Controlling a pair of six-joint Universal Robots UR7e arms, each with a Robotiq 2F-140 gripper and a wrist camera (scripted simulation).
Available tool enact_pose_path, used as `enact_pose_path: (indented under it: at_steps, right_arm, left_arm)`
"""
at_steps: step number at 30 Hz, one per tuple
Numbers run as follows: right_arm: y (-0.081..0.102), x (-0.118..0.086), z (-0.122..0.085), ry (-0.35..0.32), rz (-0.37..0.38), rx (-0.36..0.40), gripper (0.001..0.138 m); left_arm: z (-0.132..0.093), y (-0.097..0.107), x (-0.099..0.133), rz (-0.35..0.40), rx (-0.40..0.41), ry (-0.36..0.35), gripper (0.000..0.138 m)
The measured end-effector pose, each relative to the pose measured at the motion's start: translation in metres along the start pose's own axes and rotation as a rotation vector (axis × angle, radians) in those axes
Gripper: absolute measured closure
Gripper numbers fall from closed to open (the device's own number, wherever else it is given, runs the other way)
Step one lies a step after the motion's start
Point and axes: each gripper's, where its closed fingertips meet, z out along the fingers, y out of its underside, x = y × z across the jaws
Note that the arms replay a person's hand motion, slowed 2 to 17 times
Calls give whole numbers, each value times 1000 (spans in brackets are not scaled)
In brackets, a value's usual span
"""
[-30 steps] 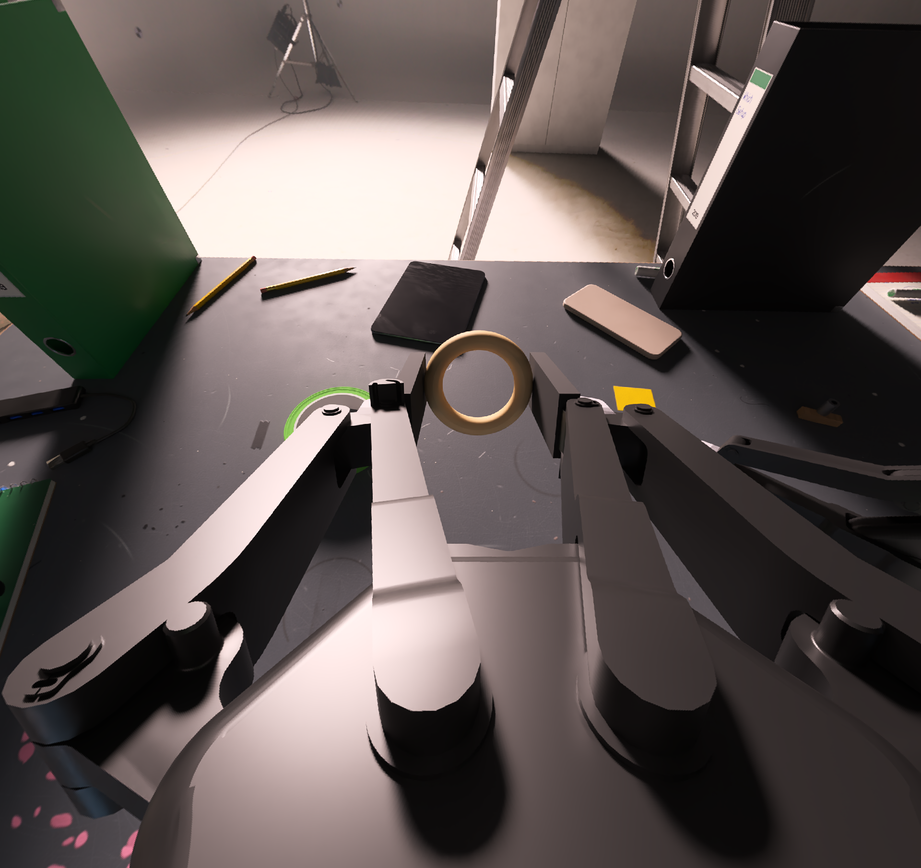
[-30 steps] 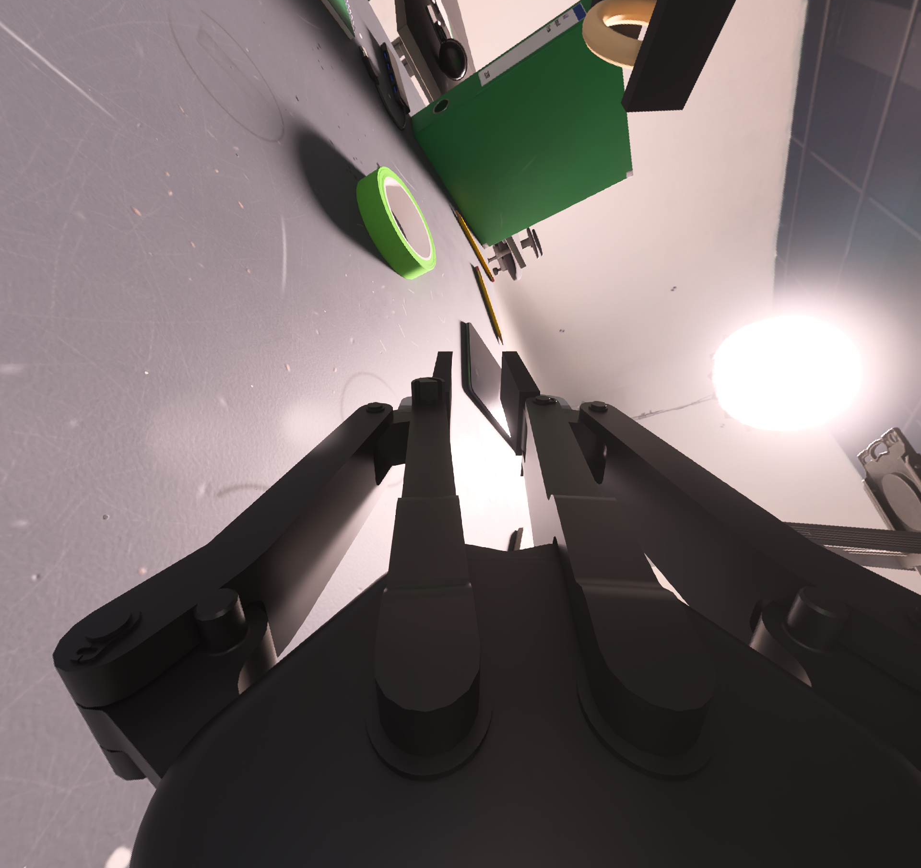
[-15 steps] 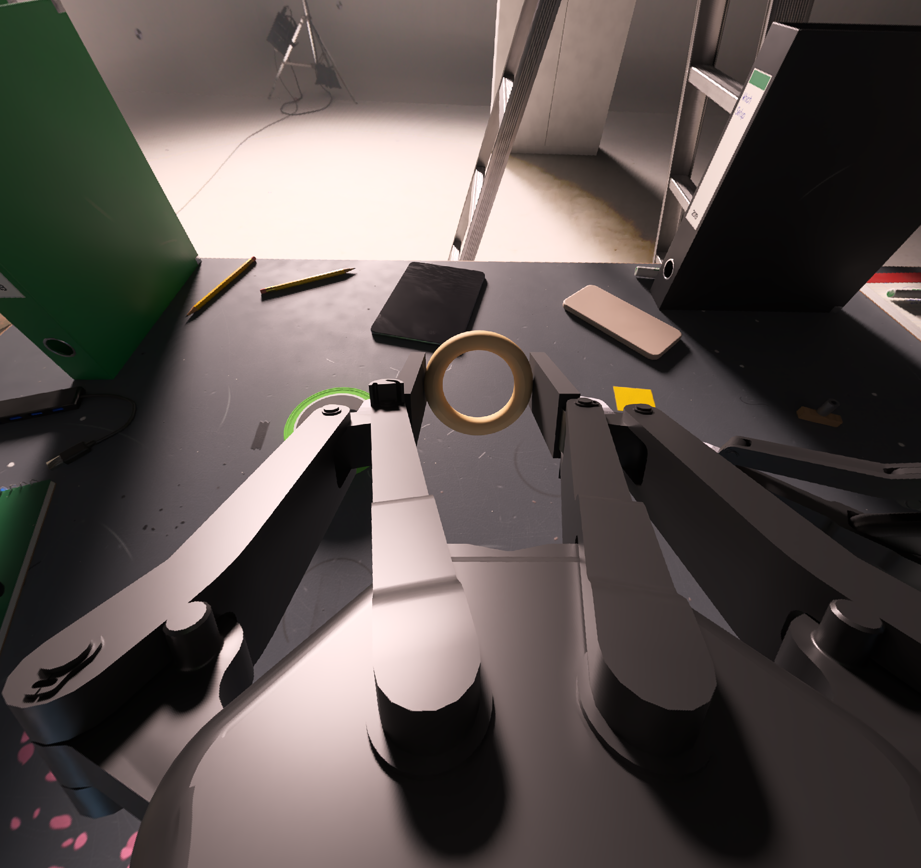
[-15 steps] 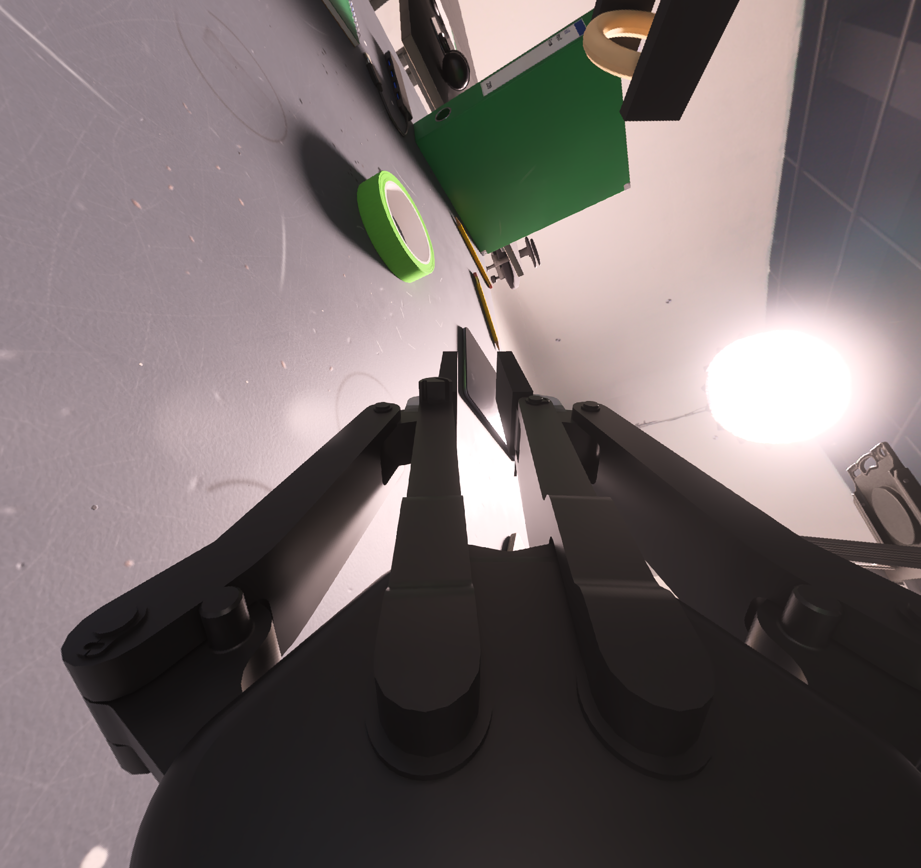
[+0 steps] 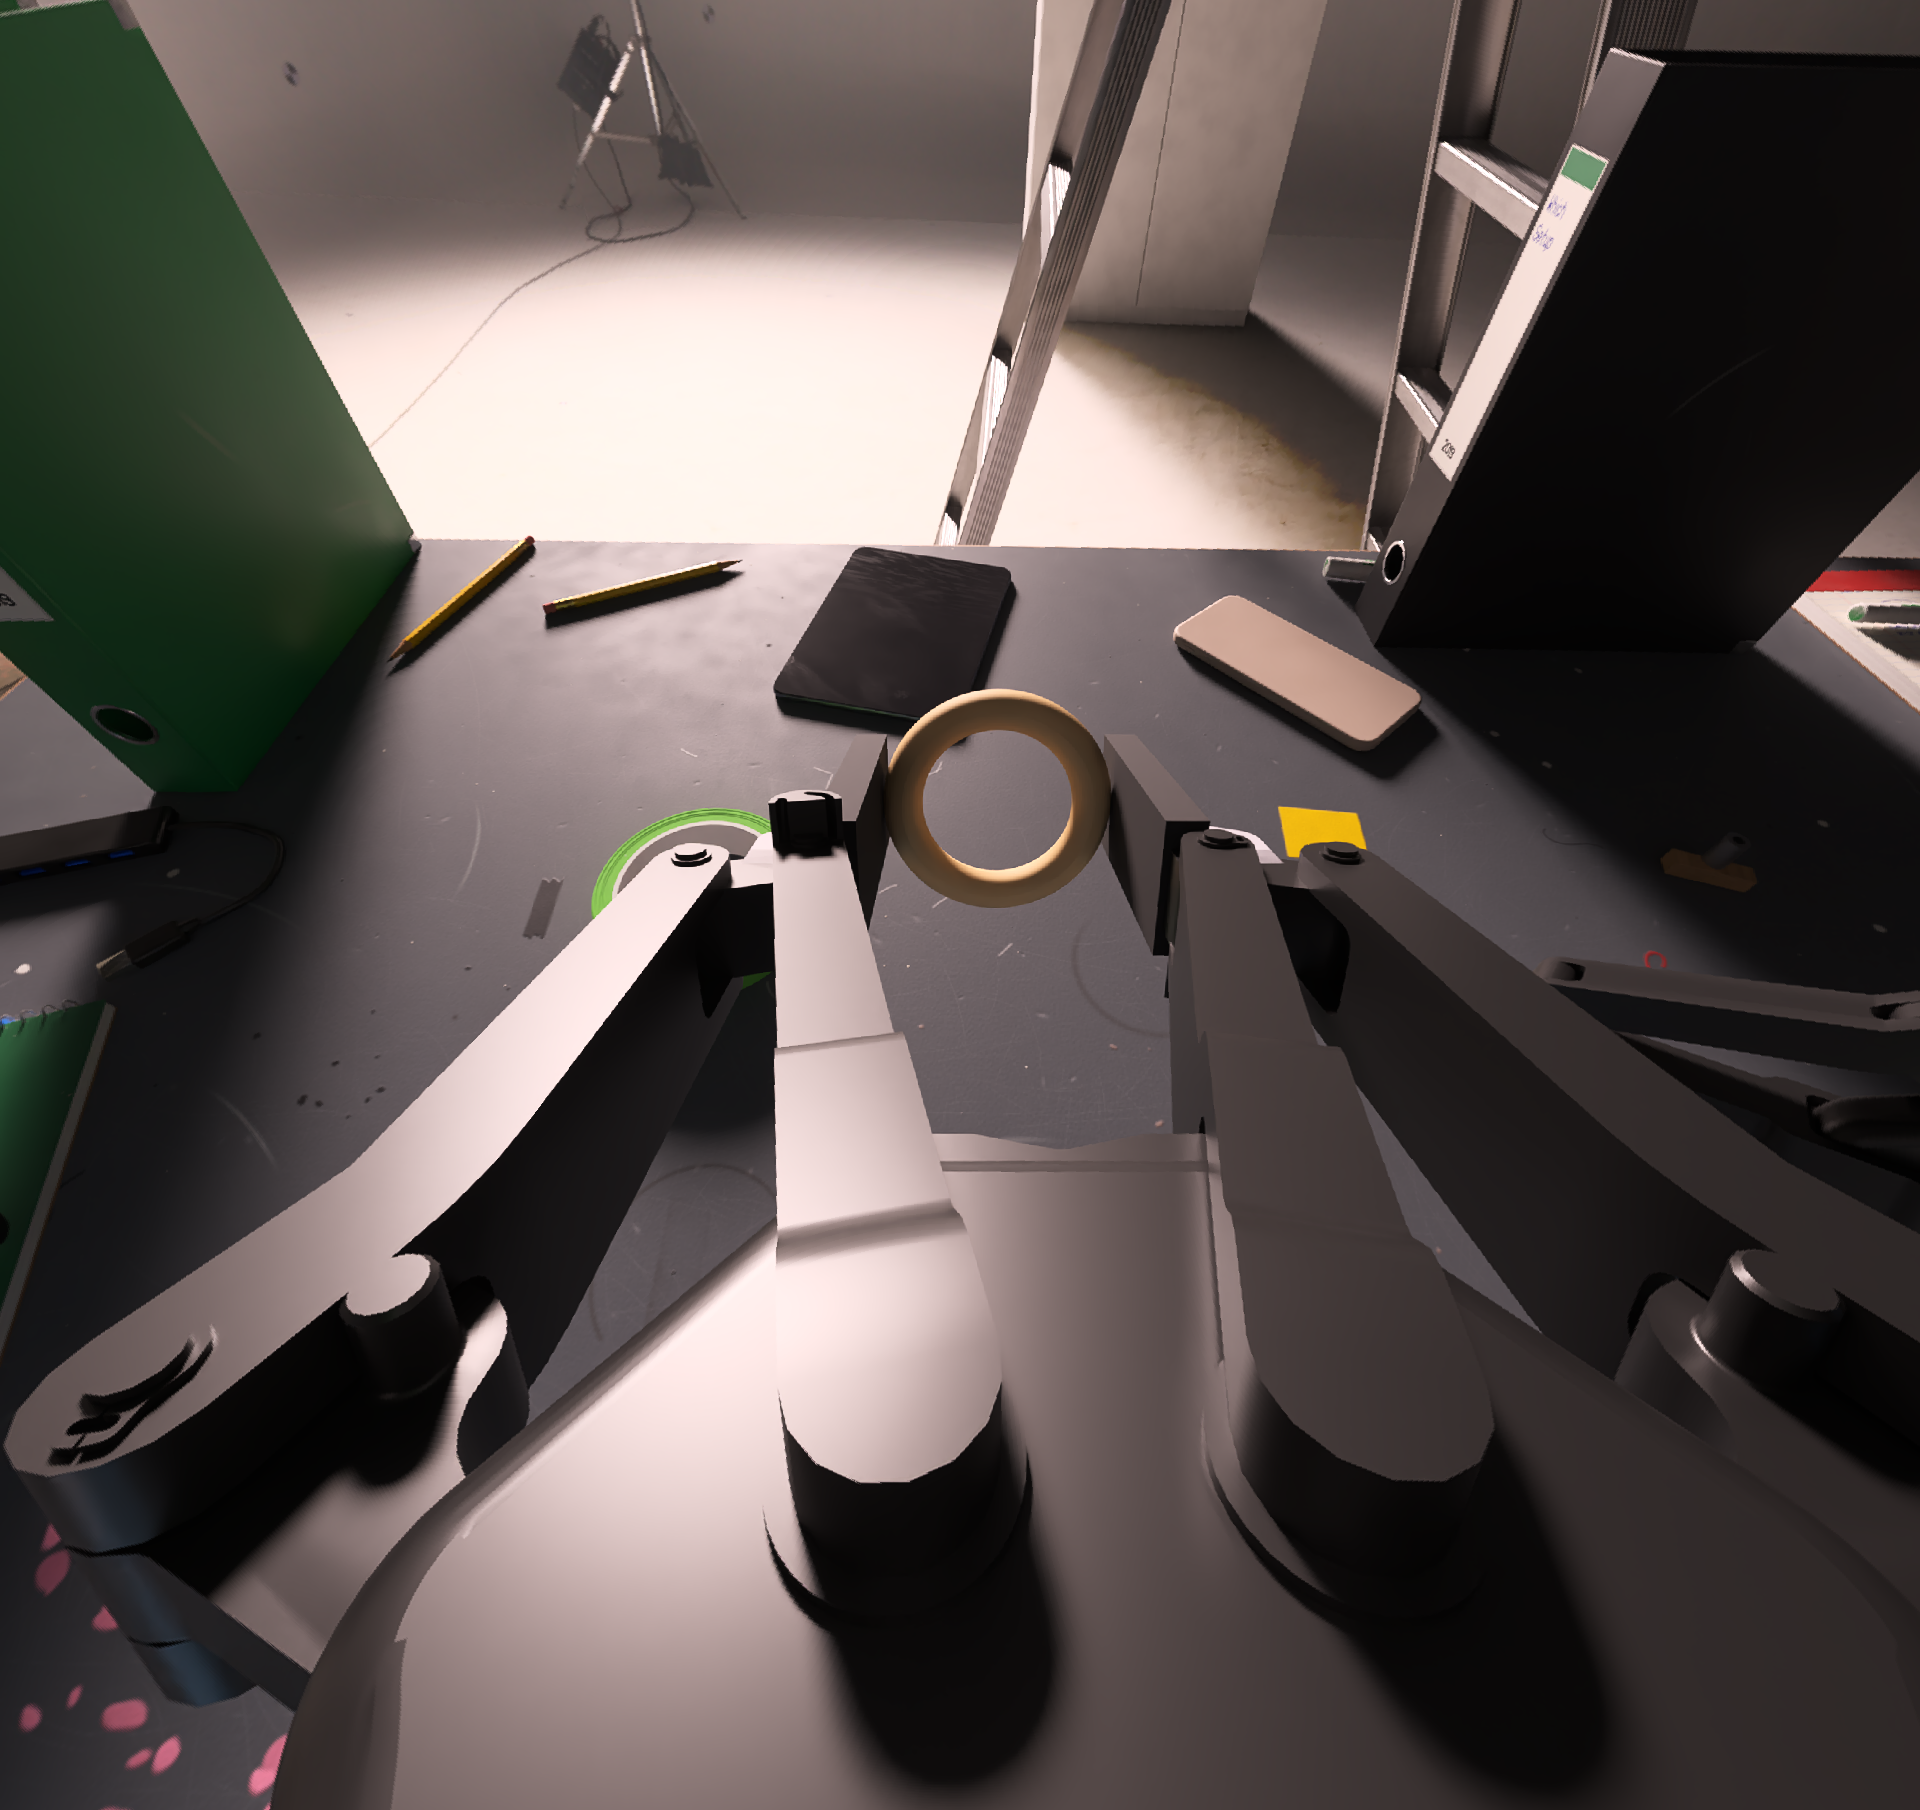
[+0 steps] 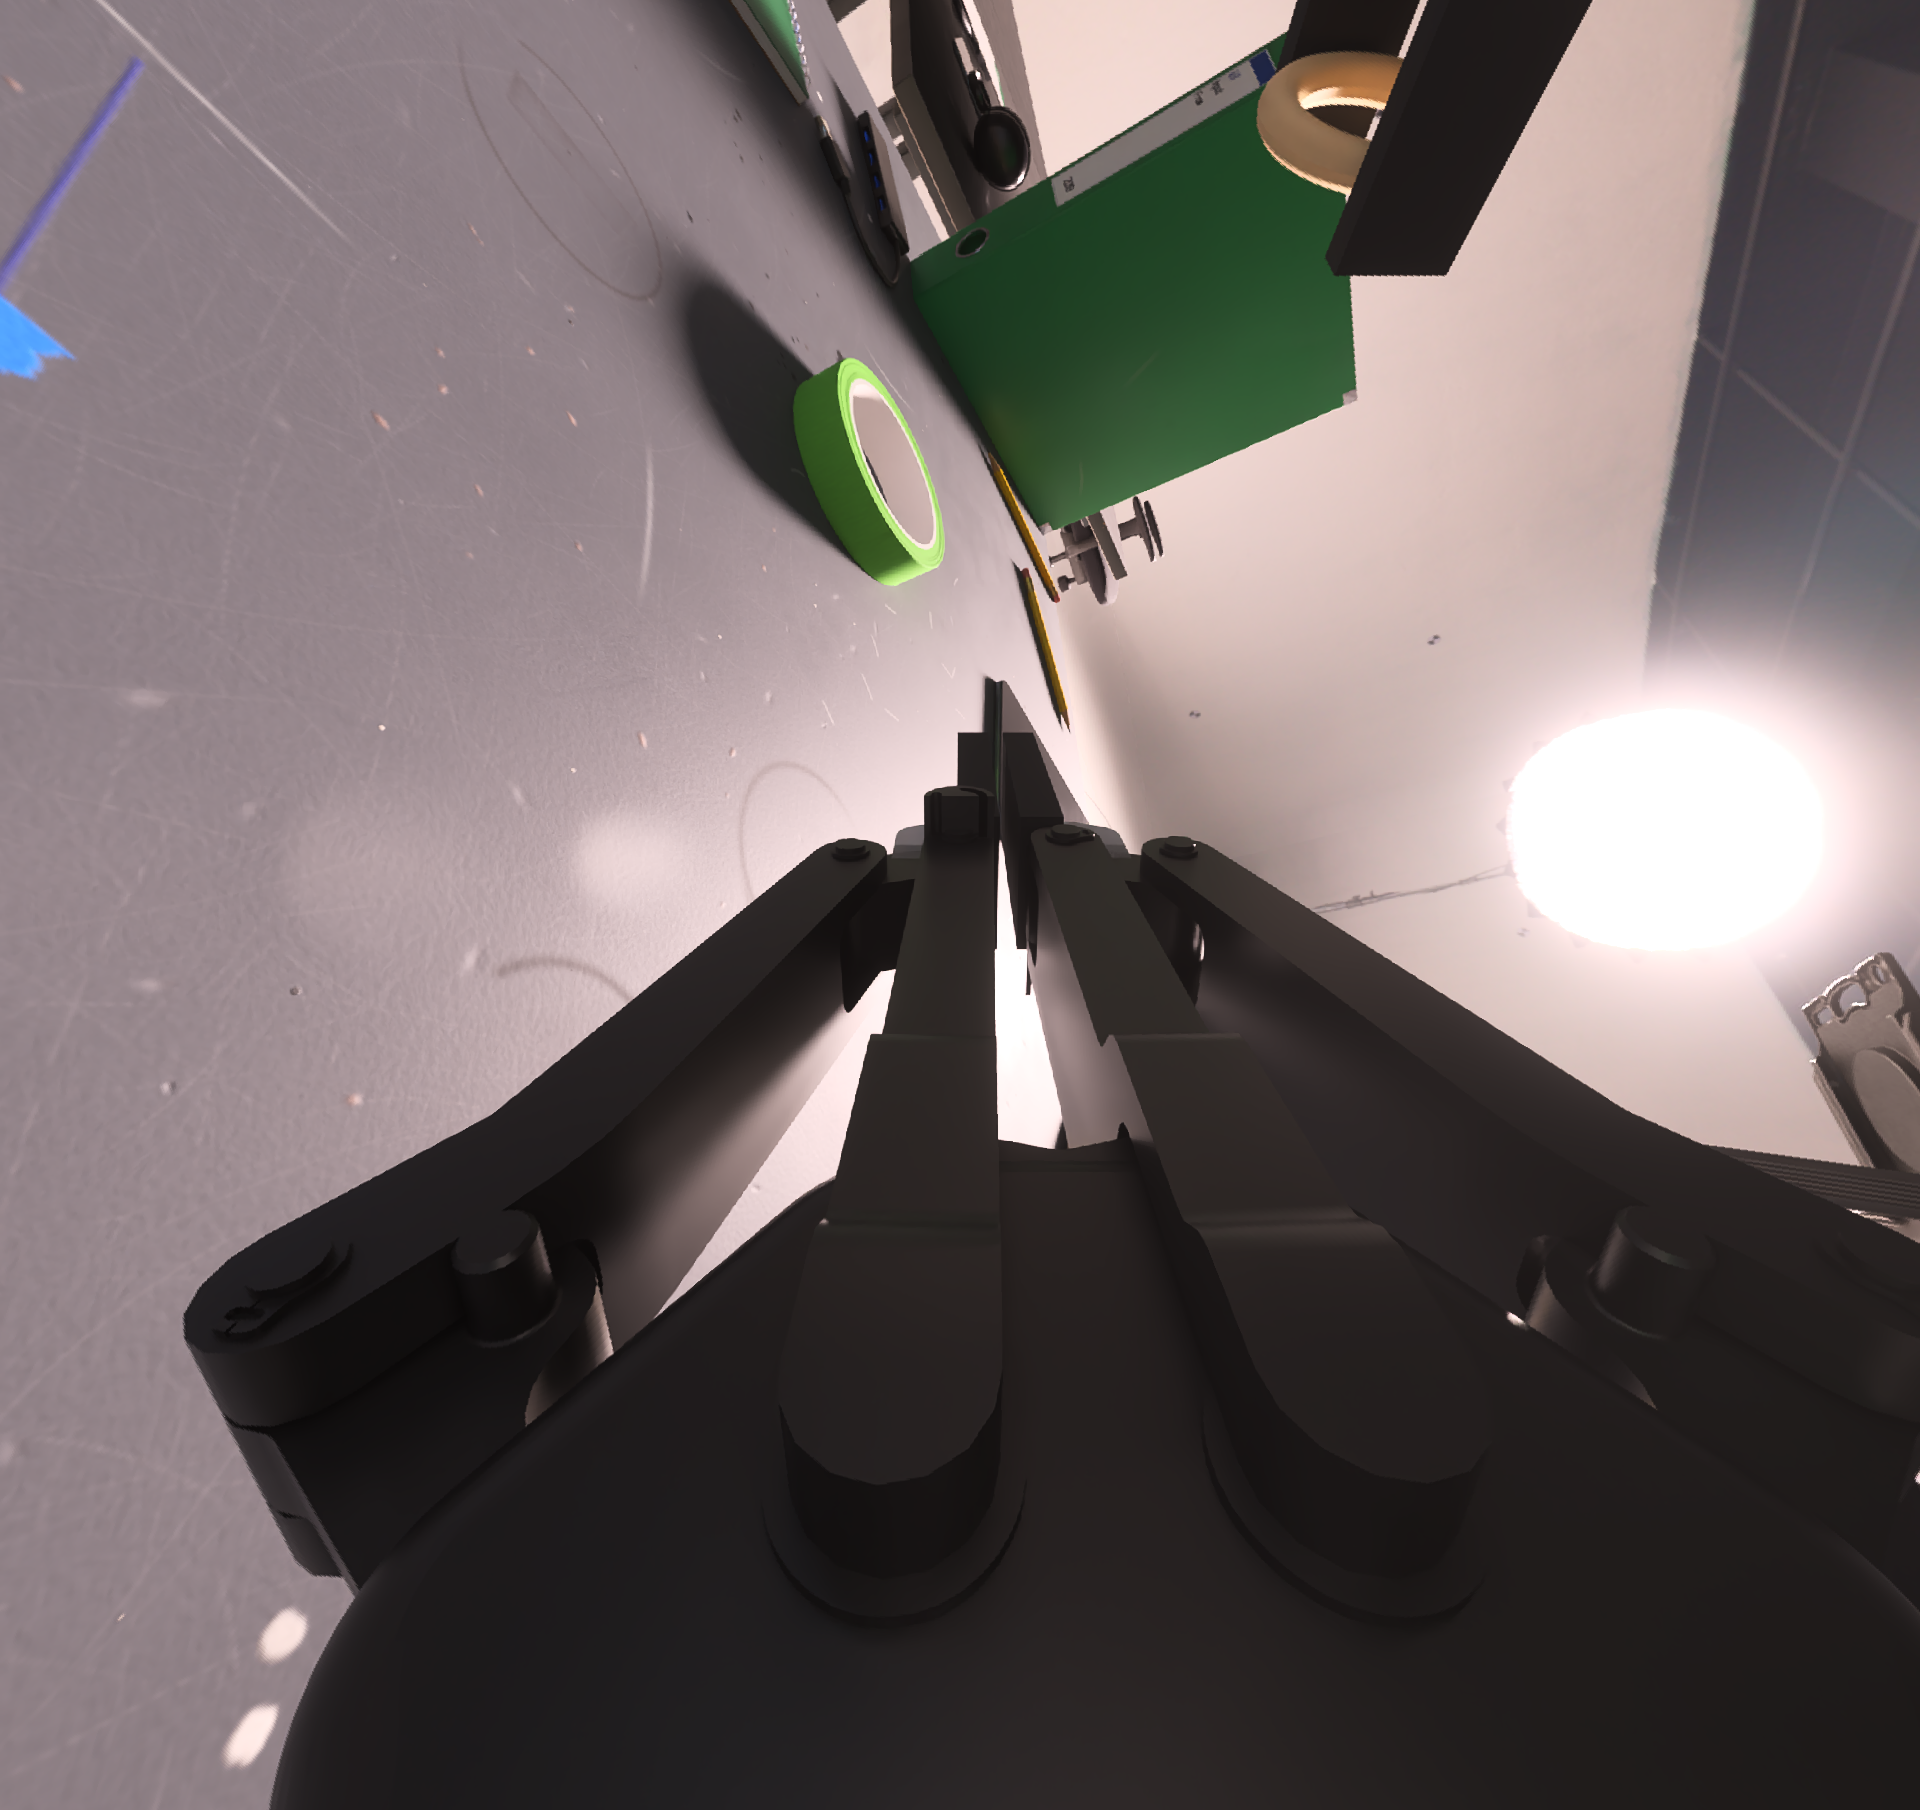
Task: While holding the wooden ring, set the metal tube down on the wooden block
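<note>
In the left wrist view my left gripper [image 5: 997,804] is shut on the wooden ring [image 5: 997,709] and holds it upright above the dark table [image 5: 1039,1012]. Far right on the table lies a small wooden block [image 5: 1704,869] with a short grey metal tube [image 5: 1727,844] on top of it. In the right wrist view my right gripper [image 6: 995,773] is shut and empty, close over the table [image 6: 364,721]. The ring [image 6: 1311,134] in the left gripper's fingers also shows at the top right of that view.
A green binder [image 5: 156,410] stands at the left and a black binder [image 5: 1714,358] at the right. Two pencils [image 5: 639,584], a black tablet [image 5: 899,633], a beige phone [image 5: 1299,669], a green tape roll [image 6: 873,472] and a yellow note [image 5: 1320,830] lie on the table.
My right gripper's fingers have closed from a clear gap to almost touching, and its view has shifted slightly. The left gripper and the ring have not moved.
</note>
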Motion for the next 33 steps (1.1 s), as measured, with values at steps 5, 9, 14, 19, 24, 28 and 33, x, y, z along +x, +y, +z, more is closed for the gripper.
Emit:
enact_pose_path:
  at_steps: [5, 9, 14, 19, 24, 28, 33]
  right_arm:
    - [-1, -2, -6, -22, 7, 3, 138]
    - [-2, -2, -12, -34, 0, -1, 138]
    - [-3, -4, -19, -60, 1, -11, 138]
    - [-5, -5, -27, -70, -2, -8, 138]
    - [-10, -2, -31, -57, -5, 15, 136]
    - [-11, -2, -28, -55, 9, 17, 132]
    - [-9, 3, -18, -33, 10, -4, 122]
  left_arm:
    - [0, 0, 0, 0, 0, 0, 84]
    - [0, 0, 0, 0, 0, 0, 84]
    - [0, 0, 0, 1, 1, 0, 84]
    - [0, 0, 0, 1, 2, 1, 84]
    - [0, 0, 0, 0, 3, 1, 84]
    - [0, 0, 0, 0, 5, 2, 84]
    - [0, 0, 0, 1, 6, 1, 84]
